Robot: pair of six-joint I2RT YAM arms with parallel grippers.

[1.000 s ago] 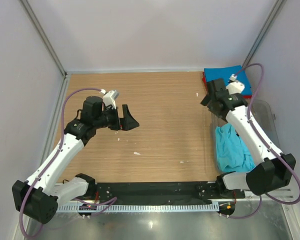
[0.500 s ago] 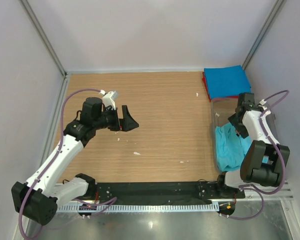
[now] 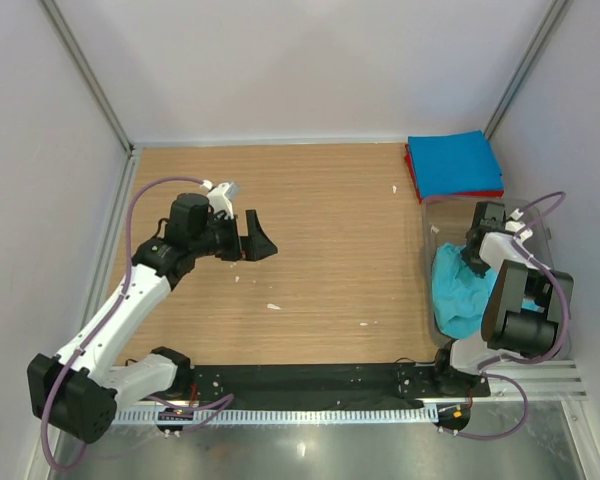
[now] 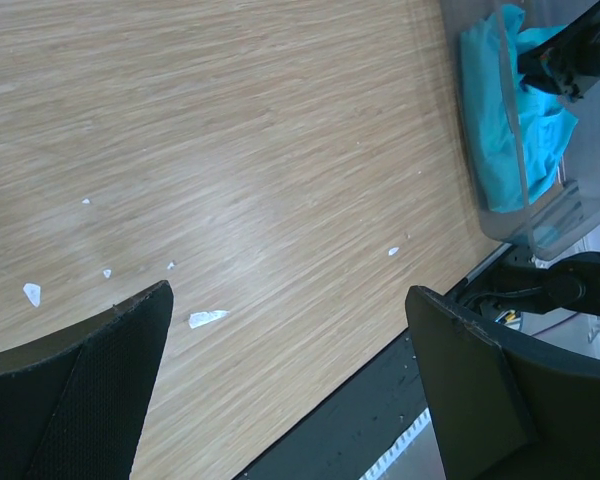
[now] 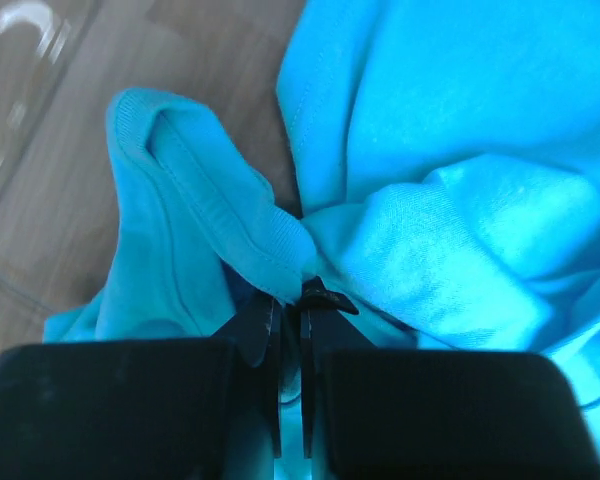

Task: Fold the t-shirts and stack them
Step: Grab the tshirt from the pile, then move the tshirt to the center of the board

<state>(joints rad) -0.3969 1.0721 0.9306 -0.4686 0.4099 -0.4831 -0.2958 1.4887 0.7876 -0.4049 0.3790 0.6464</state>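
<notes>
At about four o'clock on the light wooden table [image 3: 330, 200], down inside the clear plastic tub [image 3: 432, 215], the right gripper [image 5: 290, 300] has its jaws pinched almost together on a hemmed fold of the crumpled turquoise cloth t-shirt [image 5: 430, 150]. Taking an edge rather than the bulk probably lets the shirt hang loose once lifted out for spreading. The left gripper [image 3: 260, 240] hangs above bare wood near nine o'clock, fingers spread wide and holding nothing. It seems placed beside the open middle to catch a second corner. Up at one o'clock the bright blue folded square t-shirt [image 3: 455, 160] lies on the red folded square t-shirt [image 3: 412, 172], which shows only as a sliver. That stack likely sits in the corner to keep folding room free.
</notes>
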